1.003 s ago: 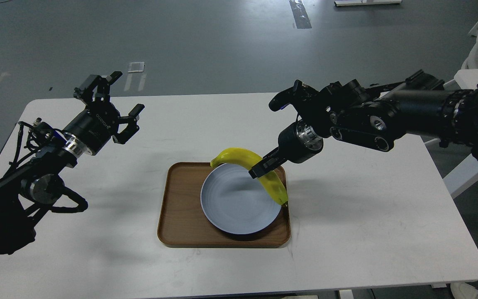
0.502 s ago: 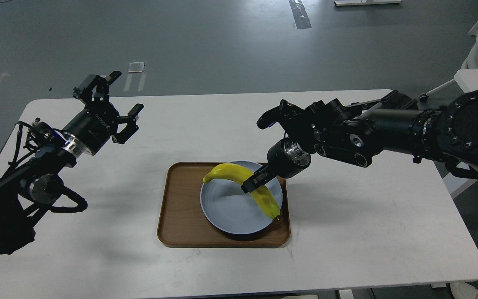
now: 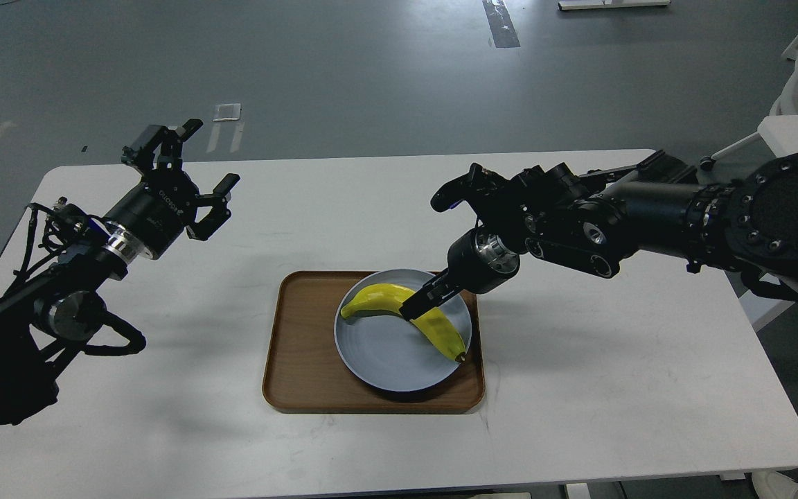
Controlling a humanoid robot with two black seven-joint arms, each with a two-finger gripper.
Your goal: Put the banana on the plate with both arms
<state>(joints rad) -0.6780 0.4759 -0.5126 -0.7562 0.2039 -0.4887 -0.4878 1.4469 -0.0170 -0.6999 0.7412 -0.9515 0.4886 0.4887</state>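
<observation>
Banana (image 3: pixel 399 313): single, bright yellow, curved, arch bowed toward top of frame. Stem end pointed left, dark tip pointed lower right, near the plate's right rim. It lay across the upper-right part of the plate. Whether it rested fully on the surface could not be told.

Plate (image 3: pixel 385 357): round, shallow, pale blue-grey, faint concentric rings. Sat level, just below frame centre, lower-left portion bare.

1 head view looks forward and down from above the near edge of a white table (image 3: pixel 579 388), at moderate distance. The whole tabletop shows, with grey floor (image 3: pixel 371 76) beyond its far edge.
</observation>
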